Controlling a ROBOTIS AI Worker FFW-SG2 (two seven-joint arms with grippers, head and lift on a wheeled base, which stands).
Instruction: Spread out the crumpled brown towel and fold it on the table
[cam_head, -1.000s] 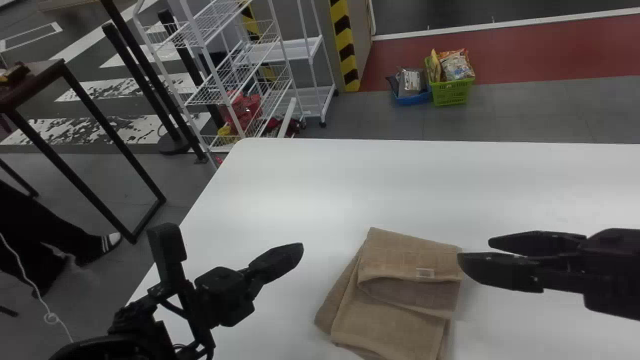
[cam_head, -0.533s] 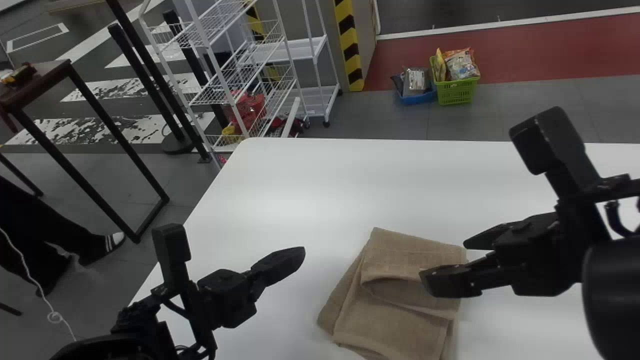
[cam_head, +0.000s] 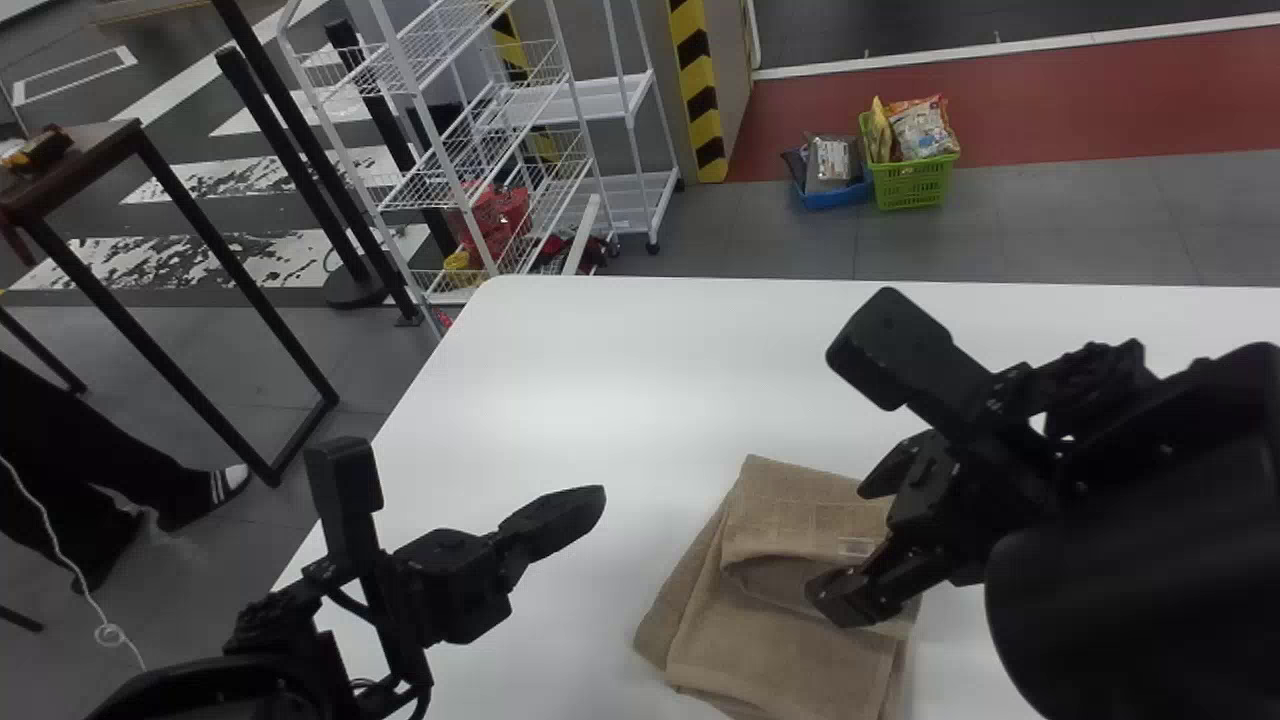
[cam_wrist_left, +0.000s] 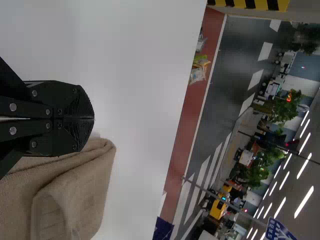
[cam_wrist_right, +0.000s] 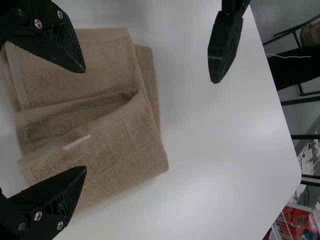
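While the table (cam_head: 620, 380) runs left to a slanting edge, the folded towel (cam_head: 780, 640) lies lower centre, its right edge beneath the wide-open, empty right gripper (cam_head: 845, 547); open tabletop separates towel from left gripper (cam_head: 602, 494), closed on nothing, lower left.

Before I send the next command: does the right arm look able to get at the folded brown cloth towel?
Probably yes: its black two-fingered tool is open above the towel, nothing lies on top, and the shut left tool is clear, to the towel's left.
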